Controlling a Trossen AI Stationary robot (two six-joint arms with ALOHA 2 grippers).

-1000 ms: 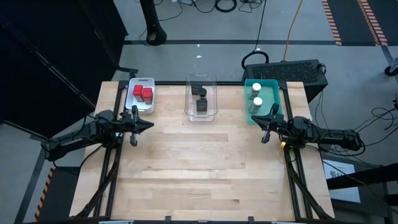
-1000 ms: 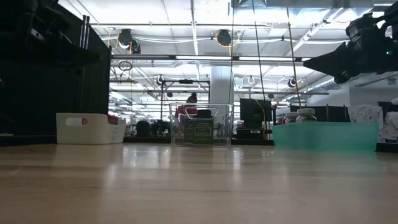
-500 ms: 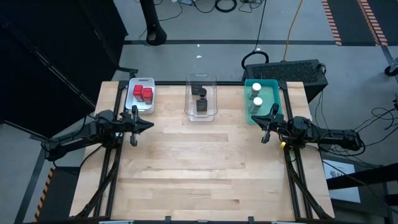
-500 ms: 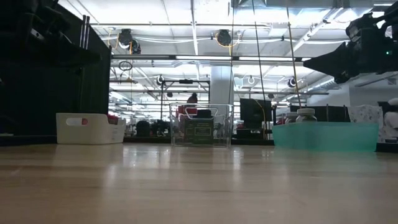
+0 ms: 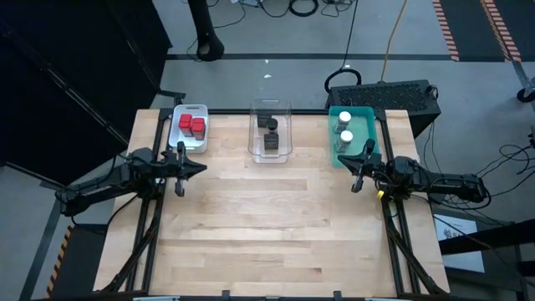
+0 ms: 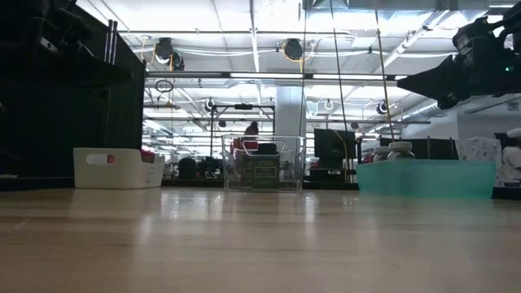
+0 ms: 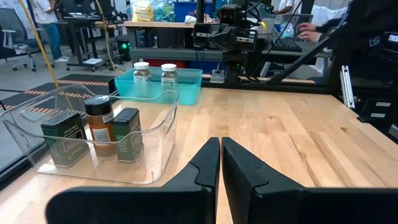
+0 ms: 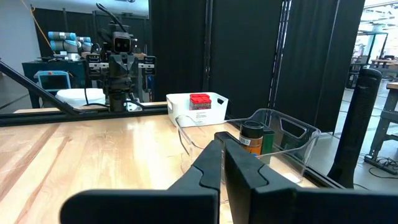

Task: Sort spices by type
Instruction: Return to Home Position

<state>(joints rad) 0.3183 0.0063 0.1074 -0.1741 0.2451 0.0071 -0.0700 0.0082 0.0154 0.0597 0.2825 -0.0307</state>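
**While the arms sit parked, nothing on the table stirs**

Although a full second separates the oldest high view from this one, no container, tray or arm has shifted; the low view matches its earlier frames too.

The left gripper (image 5: pixel 199 167) hangs over the left side of the table (image 5: pixel 267 234), pointing inward, with its arm stretched out level from the left edge. Its own wrist view shows the two fingers (image 7: pixel 208 163) pressed together with only a hairline between them, holding nothing. The right gripper (image 5: pixel 343 164) mirrors it over the right side. Its fingers (image 8: pixel 211 155) are likewise closed on nothing.

Along the far edge, three trays stand in a row, well apart from each other:
- The white tray (image 5: pixel 178 139) on the left holds the two red tins (image 5: pixel 195 125), touching.
- The clear tray (image 5: pixel 270 156) in the middle holds two dark tins (image 7: pixel 62 142) with a dark-capped jar (image 7: pixel 99 121) between them.
- The teal tray (image 5: pixel 373 125) on the right holds the two white-capped jars (image 5: pixel 344 118), side by side.
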